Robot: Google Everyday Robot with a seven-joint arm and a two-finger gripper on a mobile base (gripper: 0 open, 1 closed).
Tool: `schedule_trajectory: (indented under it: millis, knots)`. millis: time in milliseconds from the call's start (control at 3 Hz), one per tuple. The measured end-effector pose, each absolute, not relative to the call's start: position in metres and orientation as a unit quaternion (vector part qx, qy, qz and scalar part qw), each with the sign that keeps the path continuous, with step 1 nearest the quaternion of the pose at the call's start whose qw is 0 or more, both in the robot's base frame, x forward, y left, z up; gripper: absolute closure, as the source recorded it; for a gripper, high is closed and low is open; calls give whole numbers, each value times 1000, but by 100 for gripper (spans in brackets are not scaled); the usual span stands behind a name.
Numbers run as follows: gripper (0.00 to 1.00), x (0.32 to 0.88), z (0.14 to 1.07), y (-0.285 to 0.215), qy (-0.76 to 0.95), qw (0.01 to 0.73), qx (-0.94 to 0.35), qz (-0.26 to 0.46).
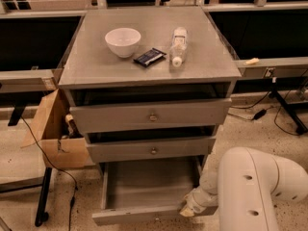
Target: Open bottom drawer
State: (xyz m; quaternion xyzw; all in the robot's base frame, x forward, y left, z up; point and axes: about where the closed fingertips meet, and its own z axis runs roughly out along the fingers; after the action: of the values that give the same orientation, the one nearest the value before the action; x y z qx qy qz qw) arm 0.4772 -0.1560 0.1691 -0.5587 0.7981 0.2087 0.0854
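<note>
The bottom drawer (144, 186) of the grey cabinet stands pulled far out, and its plain grey inside shows. Its narrow front panel (139, 216) sits at the bottom edge of the view. My gripper (188, 209) is at the right end of that front panel, low and right of centre. My white arm (250, 186) comes in from the lower right and covers the drawer's right corner. The knob of the bottom drawer is hard to make out.
Two larger drawers with brass knobs (153, 117) (153, 151) sit above. On the cabinet top are a white bowl (123, 41), a dark packet (149, 57) and a clear bottle (178, 45) lying down. A cardboard box (53, 131) stands left, with cables on the floor.
</note>
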Motion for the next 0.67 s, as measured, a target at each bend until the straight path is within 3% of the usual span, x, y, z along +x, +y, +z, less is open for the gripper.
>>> schedule_trajectory:
  millis: [667]
  knots:
    - [36, 477, 171, -155, 796, 85, -562, 208]
